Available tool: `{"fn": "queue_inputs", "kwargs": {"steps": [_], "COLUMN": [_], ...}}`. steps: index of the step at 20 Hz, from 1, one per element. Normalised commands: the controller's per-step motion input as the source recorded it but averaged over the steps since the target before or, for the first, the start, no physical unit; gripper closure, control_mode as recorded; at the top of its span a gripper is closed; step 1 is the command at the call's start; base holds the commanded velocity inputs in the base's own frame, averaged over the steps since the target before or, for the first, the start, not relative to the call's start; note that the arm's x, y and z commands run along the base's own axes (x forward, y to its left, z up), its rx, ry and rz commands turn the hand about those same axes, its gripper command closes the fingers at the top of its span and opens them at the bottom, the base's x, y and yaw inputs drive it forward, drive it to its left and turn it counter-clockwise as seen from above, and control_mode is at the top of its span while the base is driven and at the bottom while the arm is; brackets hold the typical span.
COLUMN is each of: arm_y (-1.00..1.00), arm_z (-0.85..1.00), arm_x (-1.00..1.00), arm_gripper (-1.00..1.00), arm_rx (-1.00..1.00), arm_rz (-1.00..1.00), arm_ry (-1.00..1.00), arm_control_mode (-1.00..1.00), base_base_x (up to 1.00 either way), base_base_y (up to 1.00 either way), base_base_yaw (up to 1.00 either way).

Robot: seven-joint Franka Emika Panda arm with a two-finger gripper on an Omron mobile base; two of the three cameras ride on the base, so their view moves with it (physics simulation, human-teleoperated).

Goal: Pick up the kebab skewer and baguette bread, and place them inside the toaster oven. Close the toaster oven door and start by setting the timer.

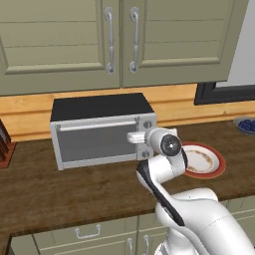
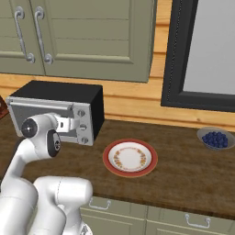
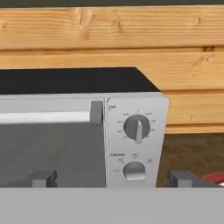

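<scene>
At the far left of the counter (image 1: 60,191) we see the edge of a dark wooden rack (image 1: 4,144), and just right of it the toaster oven (image 1: 99,130) standing against the wooden back wall, its black top up and its front facing us. The toaster oven door (image 1: 94,142) is shut upright, the silver bar handle (image 1: 97,125) running along its upper edge. Our gripper (image 3: 112,178) hovers close in front of the oven's right end, level with the knob column; its fingers (image 3: 43,178) are spread wide apart with nothing between them, one tip before the door glass and the other past the oven's right side. In the hand view the upper knob (image 3: 137,127) and the lower knob (image 3: 134,170) sit between the tips. To the right of the oven lies a red-rimmed plate (image 2: 130,158) with nothing on it, and farther right, near the wall, a small bowl of blueberries (image 2: 214,138). We cannot make out the skewer or the bread anywhere.
</scene>
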Motion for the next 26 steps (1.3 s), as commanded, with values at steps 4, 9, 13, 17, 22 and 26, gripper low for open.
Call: {"fn": "queue_inputs", "kwargs": {"steps": [4,9,13,17,22,26], "arm_y": [0.0,0.0,-0.01,0.0,-0.03,-0.07], "arm_z": [-0.38,-0.49,-0.58,-0.59,-0.52,-0.37], "arm_x": [0.0,0.0,0.0,0.08,0.13,0.14], "arm_gripper": [-1.0,-1.0,-1.0,-1.0,-1.0,-1.0], "arm_rx": [0.01,0.0,0.02,0.07,0.09,0.1], "arm_rz": [0.0,0.0,0.0,0.01,0.02,0.02], "arm_ry": [0.0,0.0,0.0,0.0,0.0,0.0], "arm_control_mode": [-1.0,-1.0,-1.0,-1.0,-1.0,-1.0], "base_base_x": [0.0,0.0,0.0,0.0,0.0,0.0], "base_base_y": [0.0,0.0,0.0,0.0,0.0,0.0], "base_base_yaw": [0.0,0.0,0.0,0.0,0.0,0.0]}}
